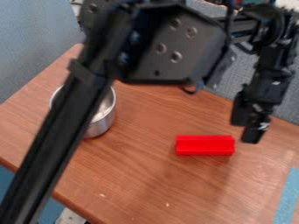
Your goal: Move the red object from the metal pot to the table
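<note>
The red block (205,145) lay flat on the brown wooden table (140,175), toward the near right part of the top, its long axis running roughly from nine o'clock to three o'clock across the view. It was not in the metal pot (100,118), which stood well apart at about ten o'clock from the block, half hidden behind the dark arm (128,79) that swept across the middle of the picture. Judged from this, the block still sat on the table, so the transfer had not yet begun. Farther back, the gripper (250,122) hung just beyond the block's right end, at about one o'clock from it, pointing steeply downward with its jaws spread wide and nothing between them. From the gripper, the block lay at about seven o'clock, near but not touching
</note>
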Robot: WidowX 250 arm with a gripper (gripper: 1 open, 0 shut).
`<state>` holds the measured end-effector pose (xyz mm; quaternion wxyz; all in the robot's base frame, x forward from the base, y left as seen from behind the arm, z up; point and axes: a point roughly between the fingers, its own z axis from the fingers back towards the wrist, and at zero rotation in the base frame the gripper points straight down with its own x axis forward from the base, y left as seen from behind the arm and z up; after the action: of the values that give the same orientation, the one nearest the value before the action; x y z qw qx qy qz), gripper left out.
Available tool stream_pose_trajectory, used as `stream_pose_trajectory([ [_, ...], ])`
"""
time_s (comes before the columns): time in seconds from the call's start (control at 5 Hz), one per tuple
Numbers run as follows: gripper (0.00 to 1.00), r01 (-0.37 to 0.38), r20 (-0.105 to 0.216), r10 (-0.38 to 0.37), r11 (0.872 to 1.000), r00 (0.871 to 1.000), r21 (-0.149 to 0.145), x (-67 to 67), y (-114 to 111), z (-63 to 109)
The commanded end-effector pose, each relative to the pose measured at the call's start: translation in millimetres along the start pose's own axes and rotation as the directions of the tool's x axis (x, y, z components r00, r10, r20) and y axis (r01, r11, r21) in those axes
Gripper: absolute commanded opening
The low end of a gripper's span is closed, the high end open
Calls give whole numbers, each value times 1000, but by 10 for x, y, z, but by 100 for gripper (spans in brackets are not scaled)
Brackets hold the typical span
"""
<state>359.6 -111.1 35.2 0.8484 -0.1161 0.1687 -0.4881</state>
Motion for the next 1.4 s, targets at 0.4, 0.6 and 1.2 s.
stream_pose_trajectory([
  [0.4,100,201,-69,-193,972,979,124,-431,309,384],
  [0.6,100,222,-89,-211,966,973,134,-716,483,318],
  [1.2,100,613,-234,-570,764,787,201,-395,29,83],
])
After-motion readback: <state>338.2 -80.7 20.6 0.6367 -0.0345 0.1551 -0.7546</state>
